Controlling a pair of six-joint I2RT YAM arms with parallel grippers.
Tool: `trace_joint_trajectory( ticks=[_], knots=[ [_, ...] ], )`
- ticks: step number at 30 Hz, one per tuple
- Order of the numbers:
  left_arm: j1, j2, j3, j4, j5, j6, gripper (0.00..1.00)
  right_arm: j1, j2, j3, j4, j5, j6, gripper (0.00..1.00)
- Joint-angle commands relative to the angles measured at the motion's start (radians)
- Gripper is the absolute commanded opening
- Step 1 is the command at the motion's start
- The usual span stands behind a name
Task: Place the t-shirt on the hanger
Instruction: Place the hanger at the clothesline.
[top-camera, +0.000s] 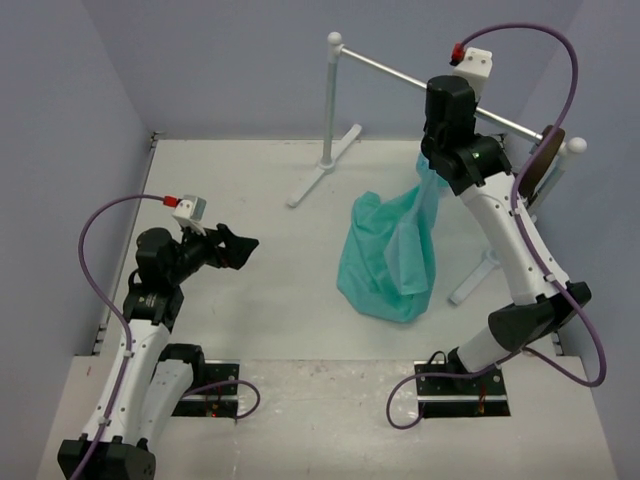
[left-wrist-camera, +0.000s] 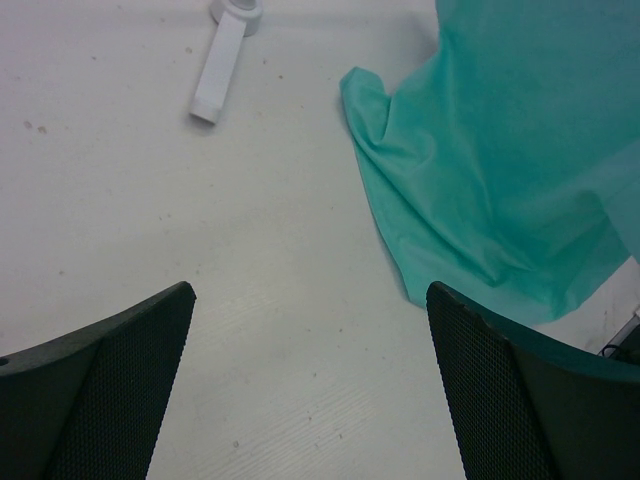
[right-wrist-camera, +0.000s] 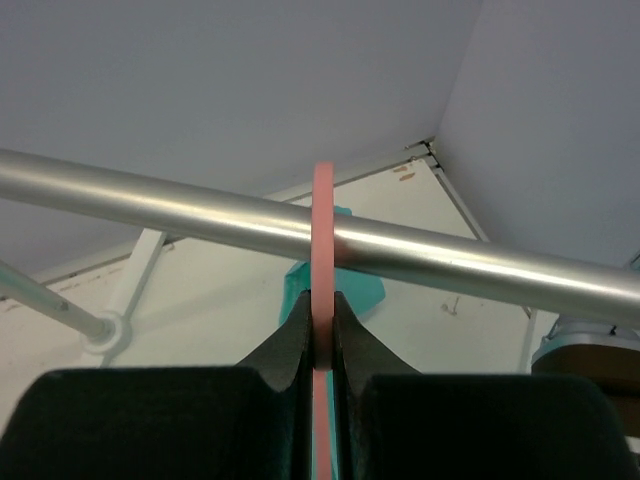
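Looked down from above on a white table (top-camera: 250, 300) boxed in by lilac walls (top-camera: 230, 60): met the t-shirt (top-camera: 392, 262) draped teal from beneath the right arm's wrist down onto the table, under the rack rod (top-camera: 400, 72); found the left gripper (top-camera: 240, 248) well apart at left. Showed, from the left wrist, jaws spread wide on nothing, teal folds lying ahead to the right. Showed, from the right wrist, the right gripper (right-wrist-camera: 322, 310) clamped on the hanger (right-wrist-camera: 324, 215), seen edge-on as a thin pink strip crossing the rod.
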Motion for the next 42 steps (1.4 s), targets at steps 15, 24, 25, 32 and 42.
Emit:
trace_joint_trajectory(
  ticks=[15, 24, 25, 32, 42],
  knots=[
    [-0.021, 0.016, -0.01, 0.04, 0.082, 0.035, 1.0, -0.01, 0.037, -0.198, 0.171, 0.014, 0.1, 0.0],
    [-0.024, 0.023, -0.01, 0.038, 0.085, 0.039, 1.0, -0.011, 0.135, -0.157, 0.18, 0.045, 0.057, 0.0],
    [-0.024, 0.023, -0.01, 0.037, 0.085, 0.039, 1.0, -0.011, 0.152, -0.15, 0.184, 0.058, 0.042, 0.01],
    [-0.024, 0.028, -0.009, 0.035, 0.083, 0.04, 1.0, -0.008, 0.152, -0.157, 0.142, 0.057, 0.074, 0.4],
    [-0.024, 0.005, 0.001, 0.015, 0.003, 0.044, 1.0, 0.022, -0.003, -0.128, 0.045, -0.098, 0.136, 0.65]
  ],
)
